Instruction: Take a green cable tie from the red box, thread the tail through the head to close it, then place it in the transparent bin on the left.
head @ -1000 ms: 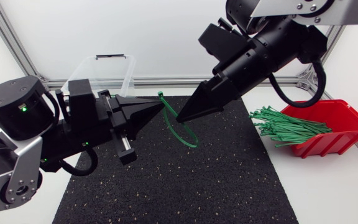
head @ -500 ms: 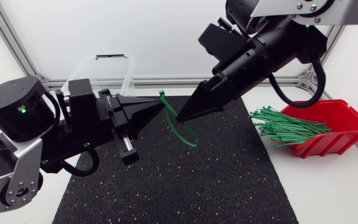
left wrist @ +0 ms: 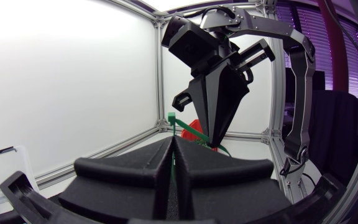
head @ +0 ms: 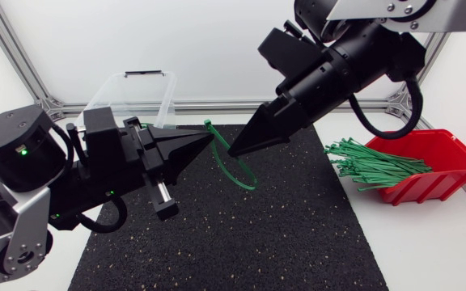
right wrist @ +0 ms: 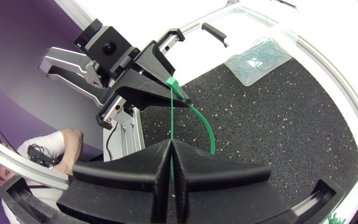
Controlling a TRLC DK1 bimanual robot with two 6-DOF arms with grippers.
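A green cable tie (head: pixel 249 187) hangs in a loop above the black mat, held between my two grippers. My left gripper (head: pixel 211 137) is shut on the tie near its square head (left wrist: pixel 172 117). My right gripper (head: pixel 232 151) comes down from the upper right and is shut on the tail strand (right wrist: pixel 172 118). The two tips sit close together, with a clear gap between them. In the right wrist view the strand runs straight from my right gripper (right wrist: pixel 170 144) to my left gripper (right wrist: pixel 180 94). The red box (head: pixel 447 166) holds a bundle of green ties (head: pixel 374 162). The transparent bin (head: pixel 128 93) stands at the back left.
The black mat (head: pixel 241 242) covers the middle of the table. An aluminium frame rail (head: pixel 217 105) runs along the back edge. Inside the transparent bin (right wrist: pixel 263 50) lie several closed green ties.
My left arm's rear links shifted slightly left and down. Both gripper tips and the tie stay almost where they were.
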